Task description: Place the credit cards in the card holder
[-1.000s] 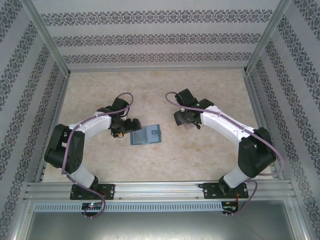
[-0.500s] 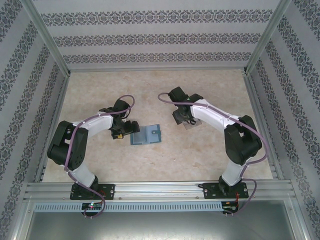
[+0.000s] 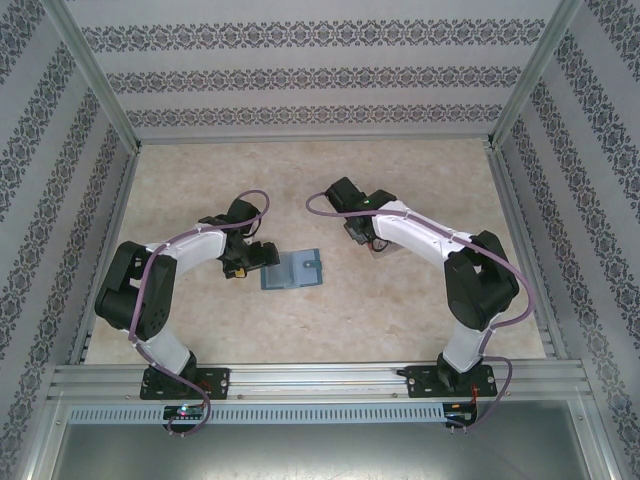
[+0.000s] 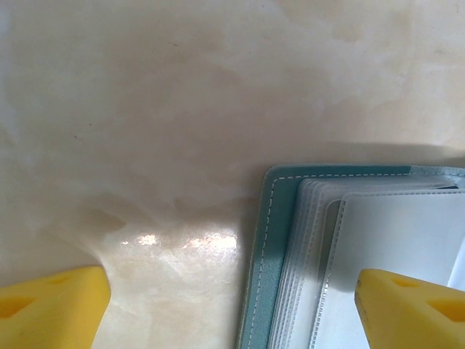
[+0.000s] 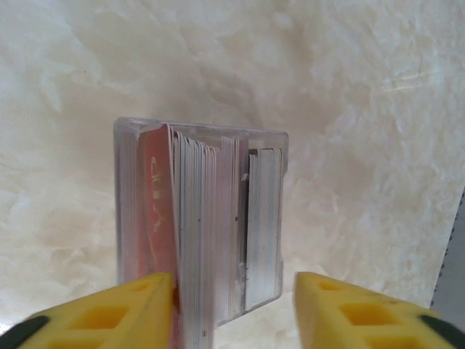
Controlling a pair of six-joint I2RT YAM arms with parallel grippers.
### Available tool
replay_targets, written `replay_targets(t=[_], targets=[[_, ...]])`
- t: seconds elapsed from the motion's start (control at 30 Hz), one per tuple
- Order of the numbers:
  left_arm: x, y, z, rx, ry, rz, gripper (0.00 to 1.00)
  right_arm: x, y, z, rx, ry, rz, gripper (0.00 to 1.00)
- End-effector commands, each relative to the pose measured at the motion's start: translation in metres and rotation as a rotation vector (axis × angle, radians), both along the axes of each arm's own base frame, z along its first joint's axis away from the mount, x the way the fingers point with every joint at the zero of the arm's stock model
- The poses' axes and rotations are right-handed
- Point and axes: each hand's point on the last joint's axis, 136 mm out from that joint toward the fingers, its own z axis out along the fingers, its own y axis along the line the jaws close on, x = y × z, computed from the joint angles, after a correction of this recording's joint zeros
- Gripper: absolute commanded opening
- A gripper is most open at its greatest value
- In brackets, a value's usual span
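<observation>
Right pincer (image 5: 232,309) stands partly open, with its two yellow fingers (image 5: 109,313) on either side of a stack of credit cards (image 5: 203,233). The cards stand on edge, packed close inside a clear box (image 5: 265,142) on the pale marble-patterned table (image 4: 182,109). The outermost one on the left of the wrist view is a red card (image 5: 156,218) with pale print. The left finger lies against this red card or just beside it; I cannot tell which. Between the right finger and the side of the box a narrow strip of table is visible, so the jaws are not closed on the stack and nothing is lifted.

From the top camera, this pincer and the box are to the right of the table's middle, and the card holder (image 3: 292,270) lies apart from them, to the left and a little nearer to the arm bases.

Left pincer (image 4: 232,298) is wide open and holds nothing. It hangs low over the far-left part of the card holder. The holder lies open and flat, showing a teal cover with white stitching and a fan of clear sleeves (image 4: 378,247). One finger is over the sleeves and the other over bare table, just beside the holder's rounded corner.
</observation>
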Motion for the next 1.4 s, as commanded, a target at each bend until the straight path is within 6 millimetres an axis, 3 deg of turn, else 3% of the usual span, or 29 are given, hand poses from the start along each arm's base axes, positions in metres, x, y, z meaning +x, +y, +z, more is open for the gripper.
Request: replay_targets(t=[0.0, 0.37, 0.5, 0.83, 1.03, 1.2, 1.37], targets=[[-0.019, 0.009, -0.022, 0.052, 0.078, -0.015, 0.9, 0.004, -0.007, 0.004, -0.044, 0.004, 0.005, 0.35], [-0.02, 0.008, -0.023, 0.049, 0.086, -0.019, 0.9, -0.004, 0.001, 0.013, 0.024, 0.008, 0.032, 0.0], [-0.019, 0.006, -0.021, 0.039, 0.082, -0.024, 0.9, -0.009, 0.004, 0.016, 0.097, 0.023, 0.029, 0.0], [-0.02, -0.006, -0.015, -0.035, 0.078, -0.032, 0.9, -0.021, 0.007, 0.023, 0.475, 0.105, -0.078, 0.0], [-0.019, -0.012, -0.006, -0.092, 0.069, -0.018, 0.9, -0.019, 0.011, 0.062, 0.644, 0.009, -0.096, 0.0], [-0.014, -0.014, 0.007, -0.163, 0.048, 0.007, 0.9, -0.033, 0.042, 0.087, 0.942, 0.042, -0.096, 0.0], [-0.014, -0.014, 0.009, -0.196, 0.056, 0.017, 0.9, -0.052, 0.086, 0.075, 1.189, 0.132, -0.1, 0.0]])
